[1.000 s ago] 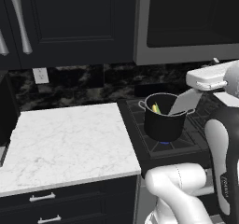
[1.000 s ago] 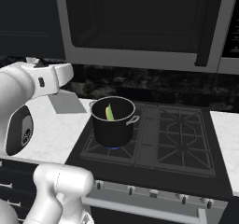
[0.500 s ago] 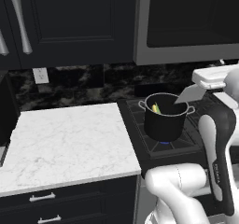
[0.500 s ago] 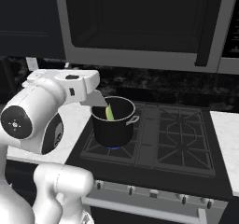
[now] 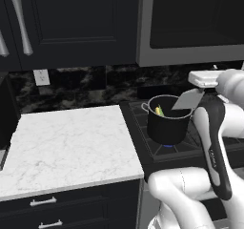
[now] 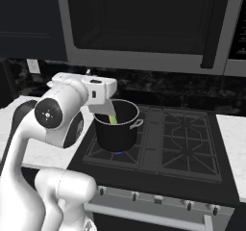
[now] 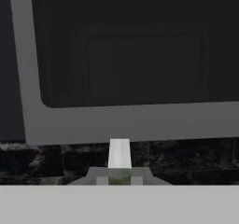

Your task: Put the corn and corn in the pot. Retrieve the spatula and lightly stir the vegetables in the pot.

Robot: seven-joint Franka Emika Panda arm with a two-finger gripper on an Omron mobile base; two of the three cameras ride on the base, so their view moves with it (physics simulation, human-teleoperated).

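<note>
Left base view, arm: edged slightly left over the last second, hand now above the stove.
pot (image 5: pixel 166 125): on the front-left burner, one corn (image 5: pixel 159 110) cob showing inside.
spatula (image 5: pixel 188 99): blade now over the pot's rim, so stirring looks next.
gripper (image 6: pixel 99 101): fingers pinched on the spatula handle.

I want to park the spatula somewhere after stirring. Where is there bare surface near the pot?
The white marble counter left of the stove lies bare up to the stove's edge. The right burners are free too. It is crowded at the pot, where the spatula and arm hang over the rim.
</note>
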